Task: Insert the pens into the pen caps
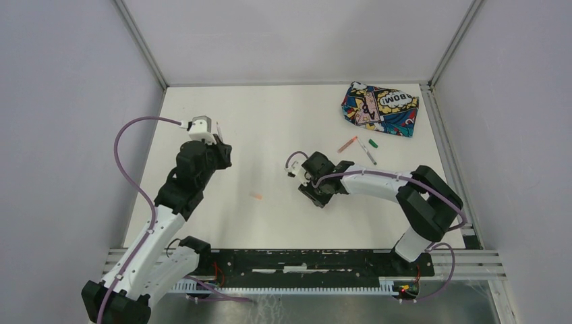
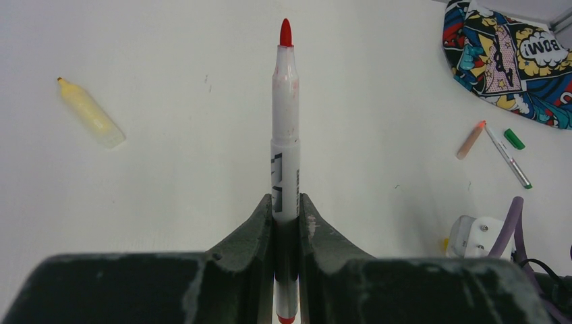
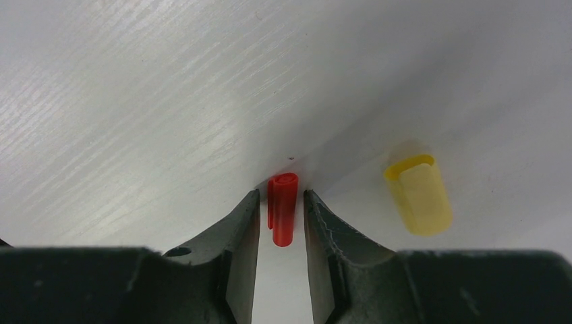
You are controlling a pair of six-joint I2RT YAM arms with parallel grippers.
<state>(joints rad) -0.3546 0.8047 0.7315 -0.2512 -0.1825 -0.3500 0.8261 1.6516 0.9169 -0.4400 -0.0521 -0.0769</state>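
My left gripper (image 2: 287, 202) is shut on a whitish pen (image 2: 285, 121) whose red tip points away from the wrist. In the top view that gripper (image 1: 220, 152) hangs at the table's left. My right gripper (image 3: 281, 194) stands open low over the table, and the red cap (image 3: 281, 210) lies between its jaws with a gap on each side. The yellow cap (image 3: 419, 196) lies just right of them. A yellow pen (image 2: 88, 113) lies apart at the left. The orange pen (image 1: 347, 144), the green-ended pen (image 1: 367, 152) and the green cap (image 1: 373, 144) lie below the pouch.
The comic-print pouch (image 1: 380, 109) sits at the back right corner. A small orange cap (image 1: 255, 196) lies on the table between the two arms. The right arm's wrist (image 2: 480, 236) shows at the lower right of the left wrist view. Grey walls close in three sides of the table.
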